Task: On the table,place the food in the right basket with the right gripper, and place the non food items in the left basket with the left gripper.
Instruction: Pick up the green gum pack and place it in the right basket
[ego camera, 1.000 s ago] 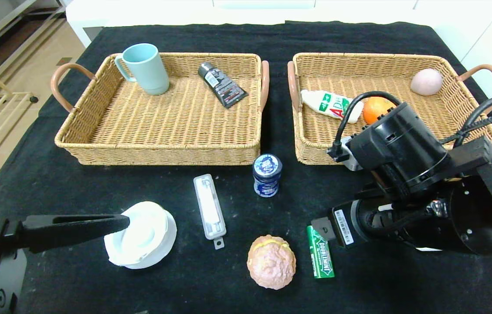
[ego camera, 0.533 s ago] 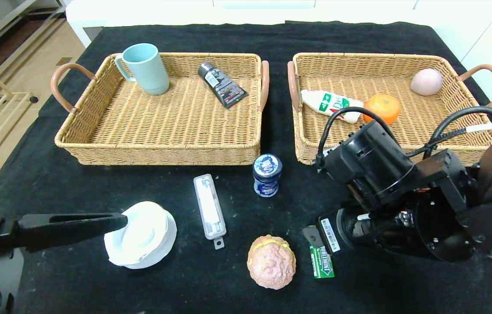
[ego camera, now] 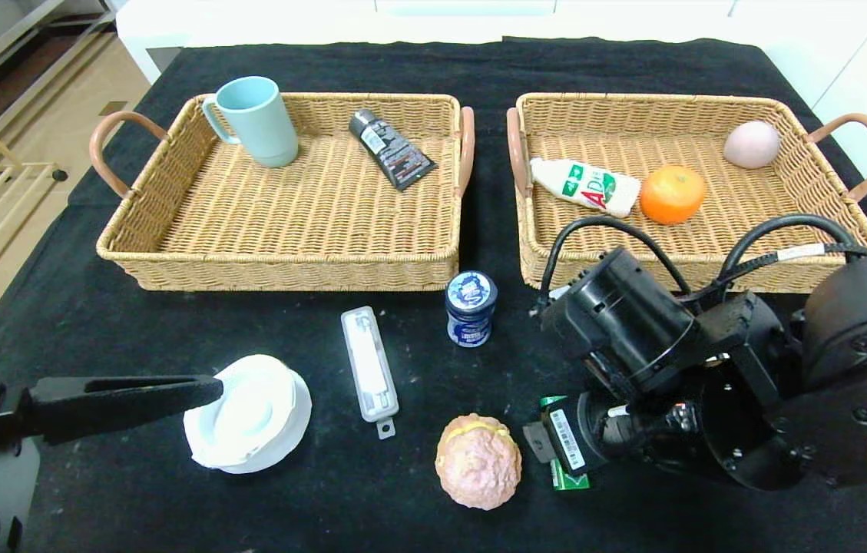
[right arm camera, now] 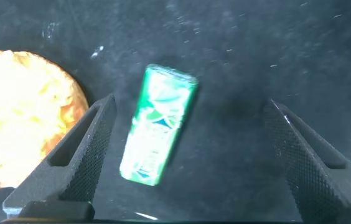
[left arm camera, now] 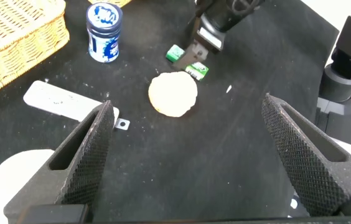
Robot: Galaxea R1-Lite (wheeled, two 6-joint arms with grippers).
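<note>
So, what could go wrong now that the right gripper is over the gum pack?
The right gripper is open above the gum pack, which lies off-centre, near one finger, so closing may push it away. The bun sits close beside and could be bumped.

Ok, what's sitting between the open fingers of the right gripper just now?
The green gum pack lies on the black cloth between the right gripper's open fingers, untouched; the right wrist view shows it.
</note>
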